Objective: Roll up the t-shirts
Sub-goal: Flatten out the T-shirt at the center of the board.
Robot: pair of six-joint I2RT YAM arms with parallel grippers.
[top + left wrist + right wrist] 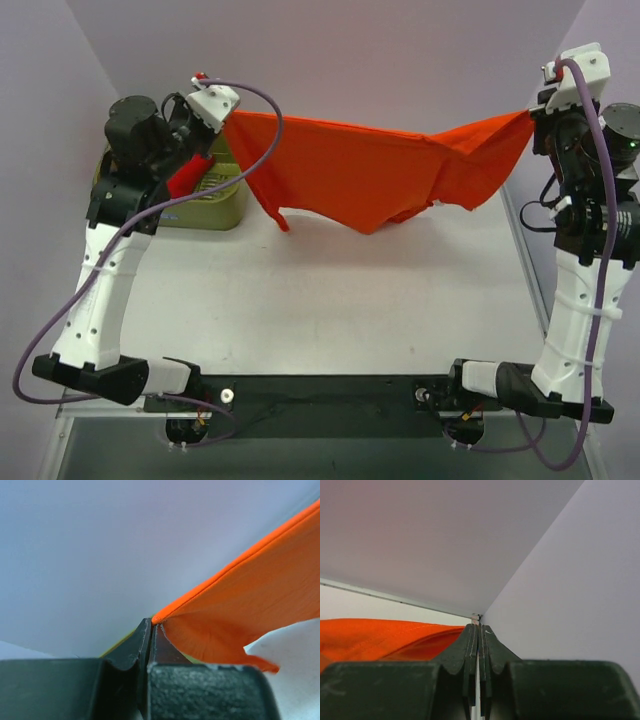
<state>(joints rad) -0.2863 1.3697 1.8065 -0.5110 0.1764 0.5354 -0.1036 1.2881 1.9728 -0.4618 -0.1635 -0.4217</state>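
The bright orange t-shirt [370, 165] hangs stretched in the air over the back of the table, its lower edge drooping towards the tabletop. My left gripper [232, 115] is shut on its left corner; in the left wrist view the jaws [152, 622] pinch the orange cloth [250, 610]. My right gripper [533, 113] is shut on its right corner; in the right wrist view the jaws [479, 626] are closed, with the orange cloth [380, 637] running off to their left. A bit of the red t-shirt [190, 172] shows at the basket, partly hidden by my left arm. The magenta-pink t-shirt is out of view.
The olive-green basket [215, 195] stands at the back left, under my left wrist. The white tabletop [340, 300] lies below the hanging shirt. Walls close in behind and on both sides. A black base strip [330, 390] runs along the near edge.
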